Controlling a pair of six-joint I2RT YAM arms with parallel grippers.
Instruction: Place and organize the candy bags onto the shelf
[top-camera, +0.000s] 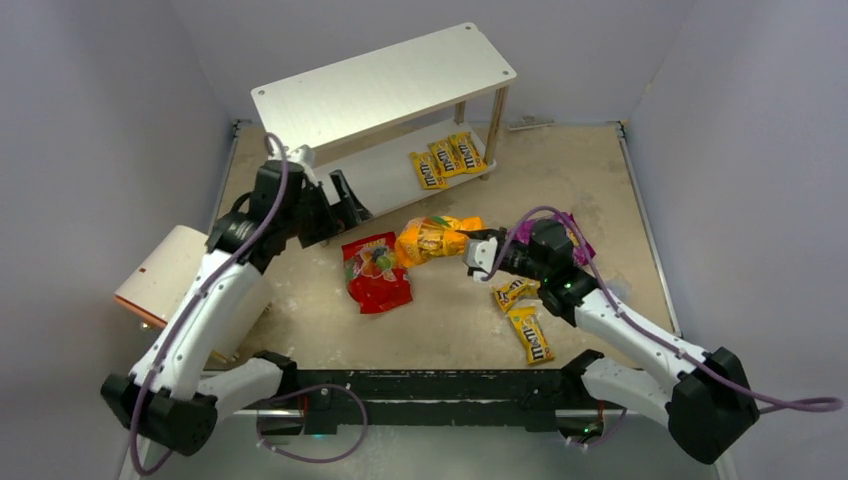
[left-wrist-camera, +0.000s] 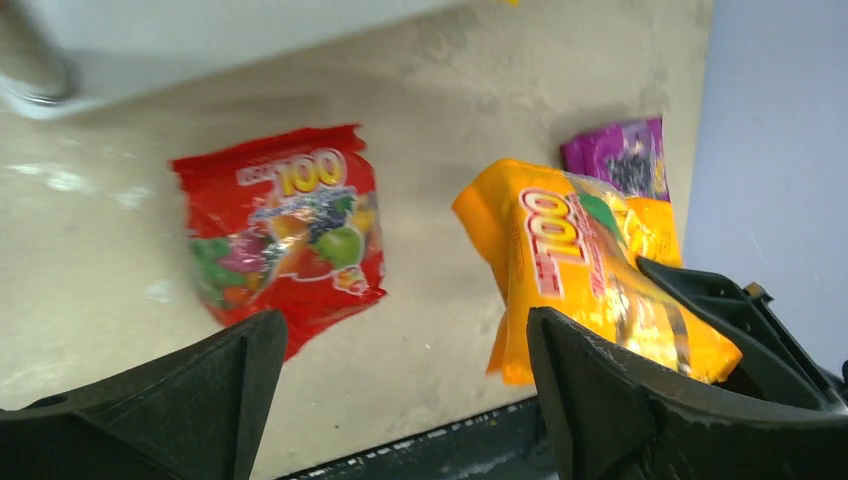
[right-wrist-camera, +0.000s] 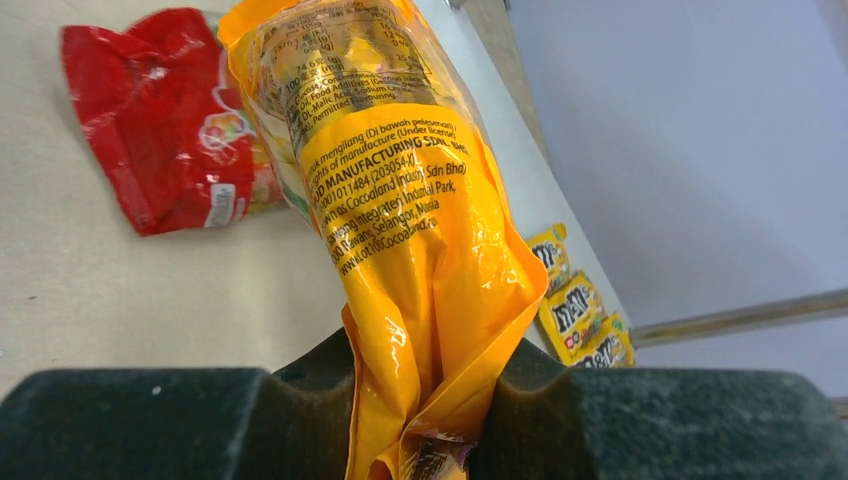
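My right gripper (top-camera: 476, 252) is shut on one end of the large orange-yellow bag (top-camera: 432, 239), which sticks out toward the shelf (top-camera: 385, 84); the pinch shows in the right wrist view (right-wrist-camera: 420, 395). The red bag (top-camera: 376, 271) lies flat on the table beside it. My left gripper (top-camera: 355, 205) is open and empty near the shelf's lower board, beyond the red bag (left-wrist-camera: 285, 235). Three M&M's packets (top-camera: 446, 158) lie on the lower board. Two more (top-camera: 522, 312) lie near the right arm. The purple bag (top-camera: 577, 240) is mostly hidden behind the right wrist.
A cream-white box-like thing with orange trim (top-camera: 165, 275) lies at the left beside the left arm. Grey walls close the table on three sides. A black rail (top-camera: 440, 385) runs along the near edge.
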